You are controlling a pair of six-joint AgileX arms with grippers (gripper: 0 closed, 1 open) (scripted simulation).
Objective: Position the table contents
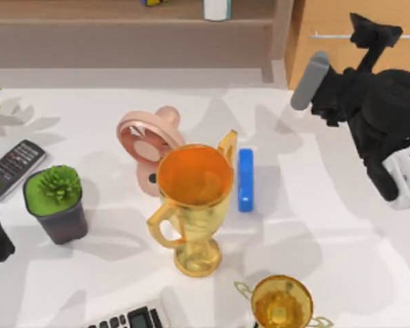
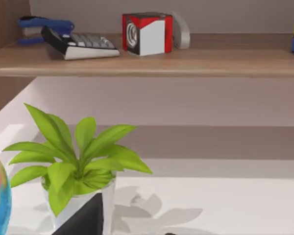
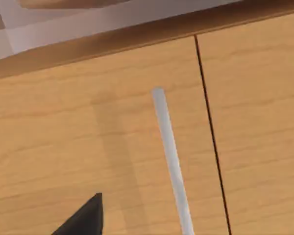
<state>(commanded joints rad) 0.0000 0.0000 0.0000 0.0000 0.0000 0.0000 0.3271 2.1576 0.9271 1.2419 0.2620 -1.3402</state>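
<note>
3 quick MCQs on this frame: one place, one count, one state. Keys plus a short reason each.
1. What lies just right of the large trophy in the top view? A remote B blue block C calculator
2. How many gold trophies are on the table? A one B two C three
3. How does the large trophy stand? A upright B on its side C upside down

B: the blue block sits beside its cup.
B: the large one plus a small trophy at the front edge.
A: base down, open cup facing up.

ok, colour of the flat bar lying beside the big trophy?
Blue. The bar shows best in the top view, right of the large trophy.
</note>
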